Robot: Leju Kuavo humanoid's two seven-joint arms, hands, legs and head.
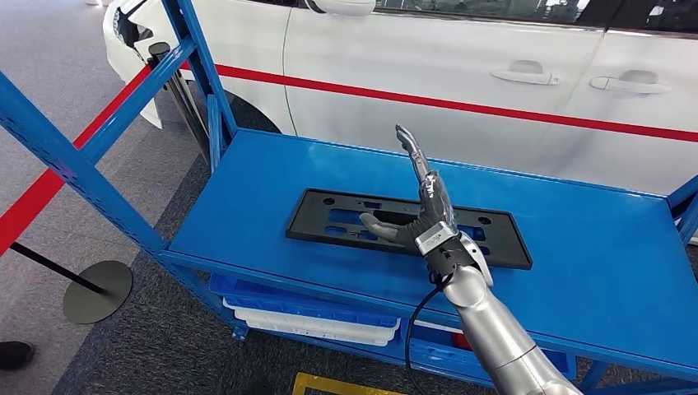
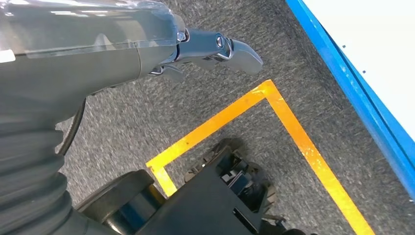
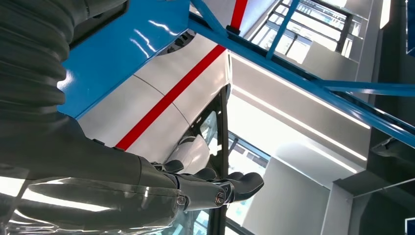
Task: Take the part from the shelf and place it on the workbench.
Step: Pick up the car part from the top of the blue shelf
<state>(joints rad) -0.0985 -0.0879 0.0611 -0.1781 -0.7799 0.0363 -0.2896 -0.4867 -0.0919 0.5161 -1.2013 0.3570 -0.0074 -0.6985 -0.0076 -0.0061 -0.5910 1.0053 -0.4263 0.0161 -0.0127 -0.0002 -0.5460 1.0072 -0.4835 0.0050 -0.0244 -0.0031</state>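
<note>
nearest to me, in the left wrist view, i see my left hand point(image 2: 215, 49) hanging over the grey carpet floor point(image 2: 147, 117), where an orange tape line point(image 2: 293, 132) makes a corner. its fingers point(image 2: 242, 55) hold nothing, but i cannot tell how far they are open.

in the head view my right arm point(image 1: 494, 329) comes up from below on the right side. the right hand point(image 1: 424, 206) stands over the blue shelf point(image 1: 593, 271), palm turned to the left, fingers point(image 1: 411, 152) stretched straight and apart, thumb out to the left. it holds nothing.

the part point(image 1: 329, 218), a flat black plate with holes, lies on the top board of the shelf, a little left of the middle. the hand is over its right half; whether it touches the part i cannot tell.

under the top board, on the lower level, i see a blue tray point(image 1: 272, 298) stacked on a white tray point(image 1: 329, 331).

on the near left stands a round black post base point(image 1: 97, 290), and a red barrier band point(image 1: 49, 185) runs behind the shelf frame.

farther, behind the shelf, is a white car point(image 1: 461, 58) with the red band in front of it.
</note>
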